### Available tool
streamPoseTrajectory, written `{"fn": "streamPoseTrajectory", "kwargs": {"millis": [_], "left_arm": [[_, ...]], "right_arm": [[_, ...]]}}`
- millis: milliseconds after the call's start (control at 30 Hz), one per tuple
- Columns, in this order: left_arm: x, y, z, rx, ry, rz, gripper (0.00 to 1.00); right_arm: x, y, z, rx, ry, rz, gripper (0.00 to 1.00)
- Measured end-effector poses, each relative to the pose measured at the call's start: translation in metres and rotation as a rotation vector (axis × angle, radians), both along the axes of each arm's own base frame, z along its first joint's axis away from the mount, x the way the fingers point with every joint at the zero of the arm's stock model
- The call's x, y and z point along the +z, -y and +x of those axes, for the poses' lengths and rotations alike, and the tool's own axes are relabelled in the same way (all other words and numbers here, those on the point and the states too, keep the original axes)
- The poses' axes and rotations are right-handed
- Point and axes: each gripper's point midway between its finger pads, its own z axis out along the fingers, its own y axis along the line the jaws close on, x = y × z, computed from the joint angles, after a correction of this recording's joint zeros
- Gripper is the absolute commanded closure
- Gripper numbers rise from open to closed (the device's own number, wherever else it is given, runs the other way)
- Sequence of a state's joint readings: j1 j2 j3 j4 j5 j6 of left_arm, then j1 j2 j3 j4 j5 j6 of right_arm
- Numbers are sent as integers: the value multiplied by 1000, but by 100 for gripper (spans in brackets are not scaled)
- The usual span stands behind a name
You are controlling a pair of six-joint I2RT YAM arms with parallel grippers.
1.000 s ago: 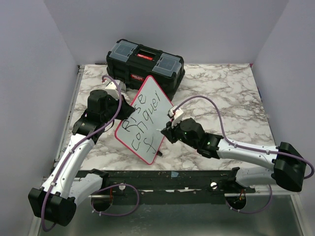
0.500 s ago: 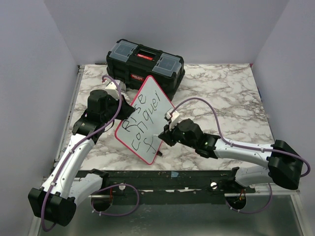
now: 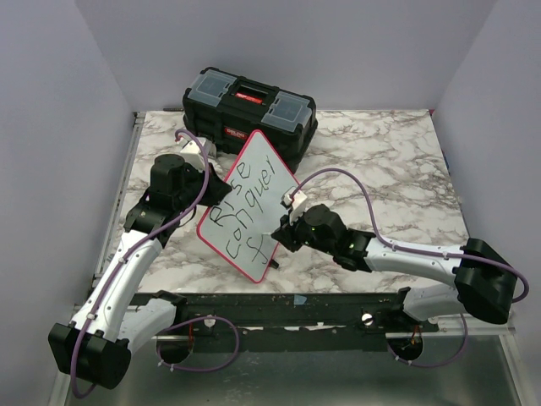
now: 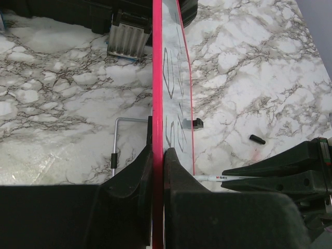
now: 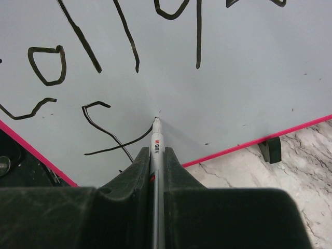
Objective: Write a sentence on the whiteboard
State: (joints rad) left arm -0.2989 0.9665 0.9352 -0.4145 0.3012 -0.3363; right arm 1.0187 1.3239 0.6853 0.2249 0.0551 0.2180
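The whiteboard (image 3: 254, 194), white with a pink-red rim, stands tilted on the table. My left gripper (image 3: 205, 188) is shut on its left edge; the left wrist view shows the rim (image 4: 157, 104) pinched between my fingers (image 4: 135, 171). The sentence (image 3: 245, 207) reads "Rise conquer f" in black lines, and its letters also show in the right wrist view (image 5: 104, 135). My right gripper (image 3: 283, 230) is shut on a thin white marker pen (image 5: 156, 150). The pen tip touches the board just right of the "f".
A black toolbox (image 3: 250, 114) stands behind the board at the back of the marble table (image 3: 380, 169). A small black pen cap (image 4: 257, 139) lies on the table. A metal stand rod (image 4: 115, 150) lies behind the board. Lavender-grey walls enclose the table.
My right gripper has moved down with the pen, bringing the tip onto the board beside the "f". The left arm and board have not moved.
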Motion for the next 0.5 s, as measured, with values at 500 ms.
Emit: {"fn": "streamPoseTrajectory", "kwargs": {"millis": [500], "left_arm": [[0, -1, 1, 4, 1, 2, 100]], "right_arm": [[1, 4, 11, -37, 9, -3, 99]]}}
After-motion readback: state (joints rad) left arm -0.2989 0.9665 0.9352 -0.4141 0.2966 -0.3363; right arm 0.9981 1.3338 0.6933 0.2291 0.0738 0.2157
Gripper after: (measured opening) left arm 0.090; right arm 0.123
